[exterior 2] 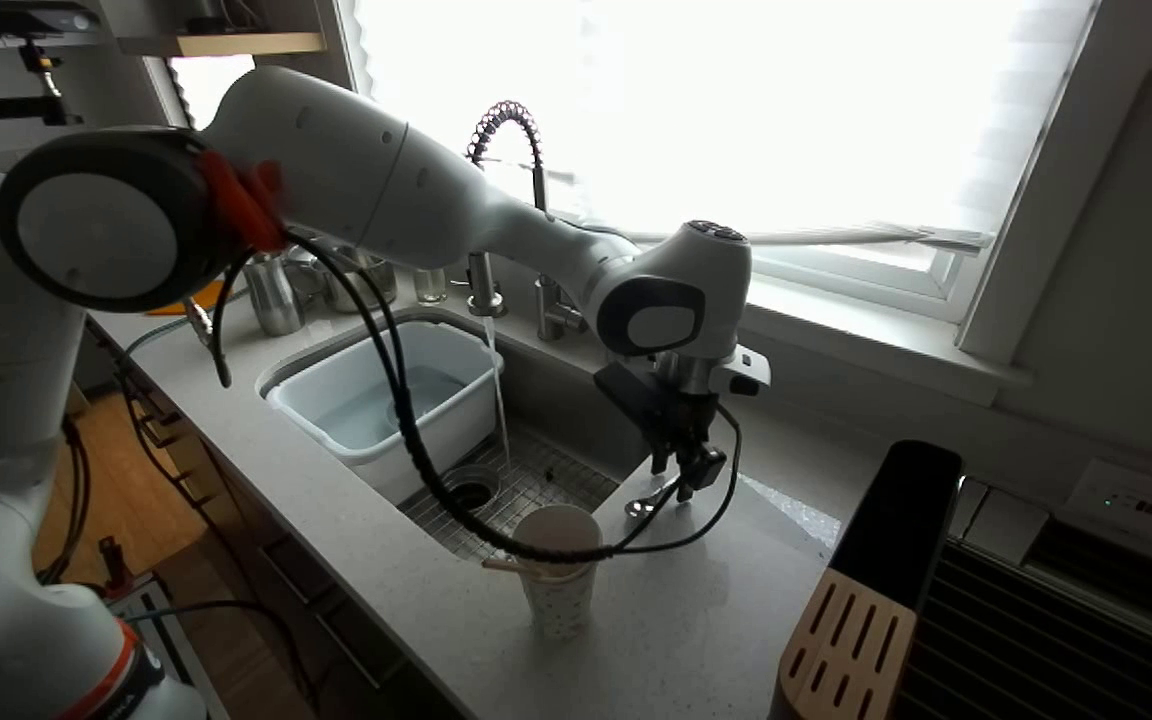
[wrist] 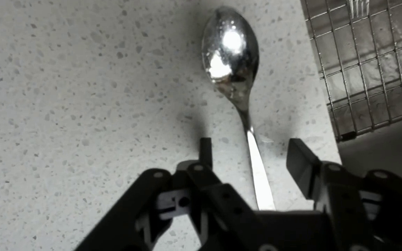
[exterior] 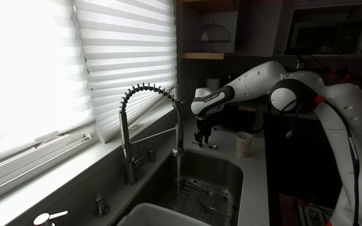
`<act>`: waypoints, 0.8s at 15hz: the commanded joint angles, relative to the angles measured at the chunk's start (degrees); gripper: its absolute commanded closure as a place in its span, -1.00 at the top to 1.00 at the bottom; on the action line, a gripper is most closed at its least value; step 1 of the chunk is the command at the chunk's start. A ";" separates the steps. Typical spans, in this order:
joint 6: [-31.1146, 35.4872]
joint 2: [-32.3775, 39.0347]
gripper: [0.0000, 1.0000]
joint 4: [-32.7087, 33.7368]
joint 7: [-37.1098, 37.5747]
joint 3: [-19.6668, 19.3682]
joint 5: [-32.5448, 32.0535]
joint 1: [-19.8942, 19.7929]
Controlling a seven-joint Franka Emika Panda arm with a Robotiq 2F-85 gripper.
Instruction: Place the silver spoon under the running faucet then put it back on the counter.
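My black two-fingered gripper, well spread and empty, straddles the shiny silver spoon on the speckled grey counter; I'd lower, then pinch its handle, six o'clock in the wrist view.

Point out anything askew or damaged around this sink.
The pleated blind behind the faucet hangs askew in an exterior view: its folds fan out and its bottom edge slants up steeply toward one end rather than following the window sill. Whether it is actually damaged, I can't tell.
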 commanded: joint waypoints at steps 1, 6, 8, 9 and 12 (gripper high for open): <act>-1.85 1.27 -0.35 2.02 0.31 0.93 0.62 -1.34; -2.11 1.37 -1.00 2.28 1.17 0.89 1.07 -1.49; -2.08 1.36 -0.97 2.31 2.34 0.62 0.99 -1.42; -2.17 1.29 -0.95 2.30 2.86 0.54 0.93 -1.42; -2.45 0.53 -0.95 2.12 4.21 0.43 1.01 -1.43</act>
